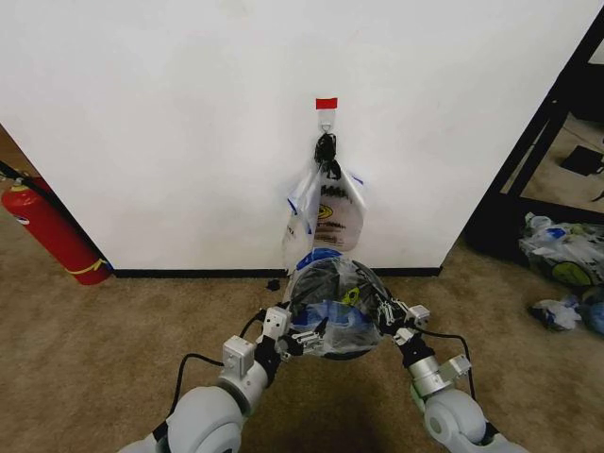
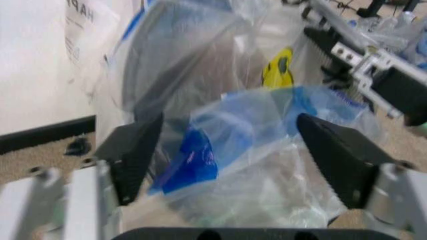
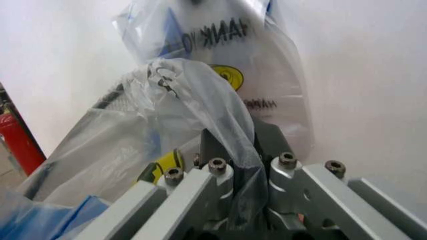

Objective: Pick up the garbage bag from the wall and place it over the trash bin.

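Note:
The garbage bag [image 1: 332, 311] is draped over the black mesh trash bin [image 1: 326, 281], which stands on the carpet just below the wall [image 1: 189, 123]. Its yellow smiley face [image 2: 277, 70] and blue handle loop [image 2: 190, 160] show in the left wrist view. My left gripper [image 1: 304, 337] is open at the bin's left side, and a fold of the bag [image 2: 253, 125] lies between its spread fingers [image 2: 133, 155]. At the bin's right side my right gripper [image 1: 385, 316] is shut on a strip of the bag's thin plastic [image 3: 233, 130].
More smiley bags [image 1: 328, 209] hang bunched from the hook under red tape [image 1: 326, 102]. A red fire extinguisher [image 1: 52, 234] leans at the left wall corner. Stuffed clear bags [image 1: 564, 257] lie at the right beside a black frame [image 1: 528, 160]. Open carpet lies on both sides.

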Controlling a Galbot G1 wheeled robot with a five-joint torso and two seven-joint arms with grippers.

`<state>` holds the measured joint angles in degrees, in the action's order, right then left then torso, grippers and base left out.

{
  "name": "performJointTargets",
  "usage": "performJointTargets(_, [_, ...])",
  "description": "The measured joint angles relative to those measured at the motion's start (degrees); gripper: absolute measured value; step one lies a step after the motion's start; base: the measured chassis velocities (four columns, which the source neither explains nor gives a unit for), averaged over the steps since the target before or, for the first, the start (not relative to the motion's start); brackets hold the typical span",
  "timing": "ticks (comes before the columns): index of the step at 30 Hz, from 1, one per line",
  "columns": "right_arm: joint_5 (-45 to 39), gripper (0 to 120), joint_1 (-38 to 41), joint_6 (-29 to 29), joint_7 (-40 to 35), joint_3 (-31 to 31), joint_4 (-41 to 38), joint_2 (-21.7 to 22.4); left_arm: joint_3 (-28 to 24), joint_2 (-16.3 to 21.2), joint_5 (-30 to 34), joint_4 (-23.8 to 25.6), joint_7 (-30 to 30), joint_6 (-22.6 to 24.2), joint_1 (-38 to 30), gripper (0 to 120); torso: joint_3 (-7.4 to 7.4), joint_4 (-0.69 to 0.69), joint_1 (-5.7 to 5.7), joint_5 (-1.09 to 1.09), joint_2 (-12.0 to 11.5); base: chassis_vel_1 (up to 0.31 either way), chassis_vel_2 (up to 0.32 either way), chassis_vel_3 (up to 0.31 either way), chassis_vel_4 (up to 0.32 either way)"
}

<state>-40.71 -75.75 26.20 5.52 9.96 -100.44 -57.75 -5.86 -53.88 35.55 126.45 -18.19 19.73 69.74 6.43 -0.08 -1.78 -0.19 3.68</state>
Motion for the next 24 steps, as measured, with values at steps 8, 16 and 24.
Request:
performJointTargets(8, [0.19, 1, -0.09, -0.19, 0.05, -0.12, -0.54, -0.23, -0.73, -0.06, 2.44, -1.26, -0.96, 2.1, -1.5, 71, 0.0, 0.0, 0.0, 0.0, 0.0, 0.0, 0.0, 0.0, 0.0])
performJointTargets(16, [0.16, 1, -0.05, -0.46, -0.17, -0.13, -0.55, -0.38, -0.88, -0.08, 2.82, -1.53, -0.89, 2.47, -2.05, 48, 0.0, 0.0, 0.0, 0.0, 0.0, 0.0, 0.0, 0.0, 0.0])
performJointTargets(24, [-0.54, 1, -0.06, -0.8, -1.01, -0.19, -0.48, -0.59, -0.54, 0.2, 5.1, -1.14, 0.07, 2.43, -2.06, 18, 0.0, 0.0, 0.0, 0.0, 0.0, 0.0, 0.0, 0.0, 0.0])
